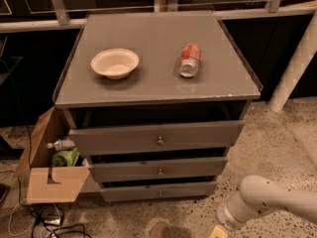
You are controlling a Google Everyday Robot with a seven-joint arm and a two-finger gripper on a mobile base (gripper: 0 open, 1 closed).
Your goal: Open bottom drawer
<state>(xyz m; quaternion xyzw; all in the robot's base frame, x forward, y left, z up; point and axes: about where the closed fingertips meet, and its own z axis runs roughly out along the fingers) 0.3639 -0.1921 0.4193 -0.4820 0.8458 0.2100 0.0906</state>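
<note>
bottom drawer (141,192) up-left of gripper (218,231); apart; gripper near floor

Item: one arm (275,198), a smooth off-white tubular link with a rounded, matte casing, a few small dark marks and no visible cables. It ends in a wider cylindrical wrist collar (233,215) of the same white, set off by a thin dark ring seam. The gripper (217,231) shows only as a small cream-yellow piece below the collar, at the bottom edge of the view, right of centre.
</note>
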